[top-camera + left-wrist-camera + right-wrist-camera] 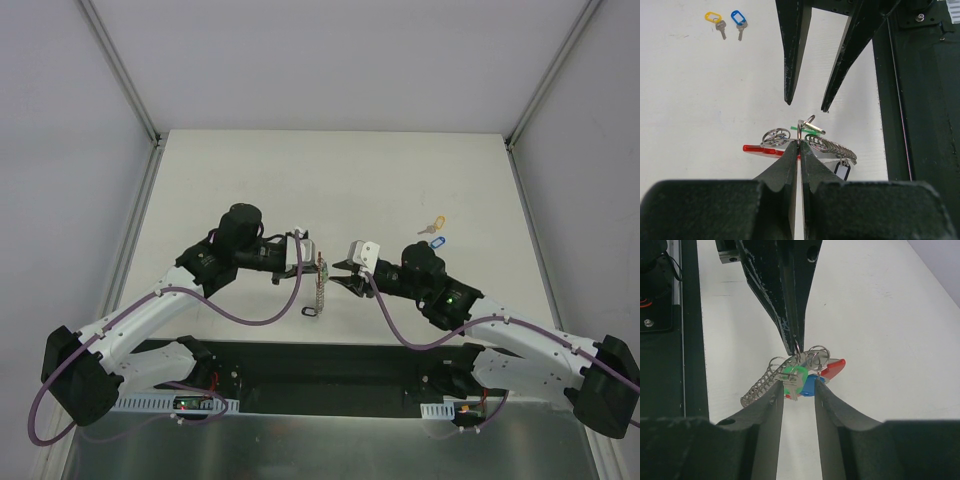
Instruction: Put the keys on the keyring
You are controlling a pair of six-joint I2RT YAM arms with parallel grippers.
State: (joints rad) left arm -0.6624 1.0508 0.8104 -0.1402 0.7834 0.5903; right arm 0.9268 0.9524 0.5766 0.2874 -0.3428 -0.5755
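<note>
Right wrist view, nearest first: how stands the right tool (798, 386)?
– Narrowly parted, straddling the green plastic-headed key (792, 379) without gripping; straight ahead the left tool (792, 346) pinches the grey mesh keyring with red loop (760, 387), its length trailing toward the arms' bases.
– Beyond?
– White table (880, 340), bare.

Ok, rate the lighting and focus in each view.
Top external: even, soft light, though the keyring is tiny. Left wrist: the left gripper's fingers are dark and blurred, keyring sharp. Right wrist: the right gripper's fingers are soft, green key crisp.
</note>
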